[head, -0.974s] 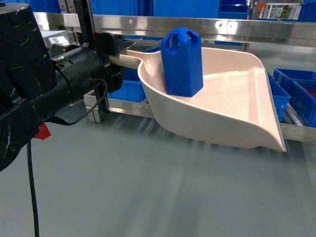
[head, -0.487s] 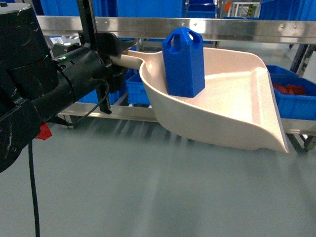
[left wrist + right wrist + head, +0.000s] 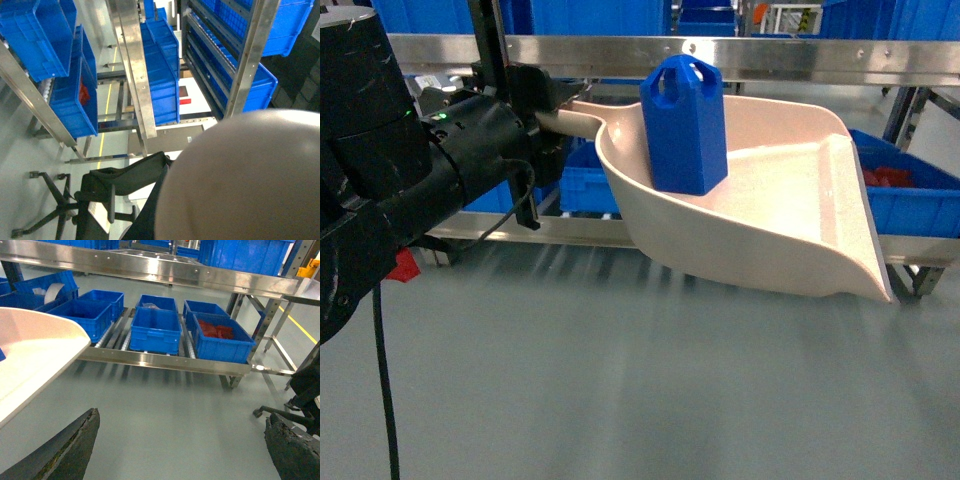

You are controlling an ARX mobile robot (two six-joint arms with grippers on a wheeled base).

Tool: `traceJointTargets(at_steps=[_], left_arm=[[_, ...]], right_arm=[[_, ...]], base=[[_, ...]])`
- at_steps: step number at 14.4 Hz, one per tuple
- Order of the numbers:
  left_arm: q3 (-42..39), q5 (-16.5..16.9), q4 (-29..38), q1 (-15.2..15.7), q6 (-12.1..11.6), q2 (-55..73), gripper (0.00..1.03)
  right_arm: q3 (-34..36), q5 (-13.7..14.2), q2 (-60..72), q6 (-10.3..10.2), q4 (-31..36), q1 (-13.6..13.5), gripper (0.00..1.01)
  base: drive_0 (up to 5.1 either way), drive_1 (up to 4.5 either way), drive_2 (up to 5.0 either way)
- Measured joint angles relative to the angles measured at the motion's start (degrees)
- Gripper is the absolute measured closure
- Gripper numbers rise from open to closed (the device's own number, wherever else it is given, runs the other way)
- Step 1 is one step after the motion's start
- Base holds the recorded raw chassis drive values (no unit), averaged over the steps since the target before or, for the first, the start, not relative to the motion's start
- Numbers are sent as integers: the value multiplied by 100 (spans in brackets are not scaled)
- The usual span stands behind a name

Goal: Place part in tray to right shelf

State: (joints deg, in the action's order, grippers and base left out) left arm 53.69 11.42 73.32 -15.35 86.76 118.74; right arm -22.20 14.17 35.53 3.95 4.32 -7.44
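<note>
In the head view the cream tray (image 3: 780, 210) hangs in the air over the floor, held level by its handle. My left gripper (image 3: 552, 115) is shut on that handle. The blue part (image 3: 685, 125) stands upright inside the tray, near its back wall. The tray's underside (image 3: 250, 175) fills the lower right of the left wrist view. The right wrist view shows my right gripper (image 3: 180, 450) open and holding nothing above the floor, with the tray's lip (image 3: 35, 350) at its left. The steel shelf (image 3: 740, 52) runs across behind the tray.
On the shelf's low roller level (image 3: 165, 360) sit several blue crates (image 3: 155, 330); one (image 3: 217, 335) holds red pieces. A shelf leg (image 3: 235, 377) stands on the grey floor. A black office chair (image 3: 300, 390) stands to the right, and its base (image 3: 50, 215) also shows in the left wrist view.
The shelf and crates behind have slid leftward in the head view. The tray and the part keep the same pose in my left gripper.
</note>
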Motion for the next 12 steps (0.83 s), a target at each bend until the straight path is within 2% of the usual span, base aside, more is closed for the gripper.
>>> traceJointTargets(at_steps=[12], left_arm=[[0, 13, -7, -13, 2, 0, 91]], right_arm=[[-2, -2, 0, 0, 4, 0, 3]], base=[[-207, -207, -207]])
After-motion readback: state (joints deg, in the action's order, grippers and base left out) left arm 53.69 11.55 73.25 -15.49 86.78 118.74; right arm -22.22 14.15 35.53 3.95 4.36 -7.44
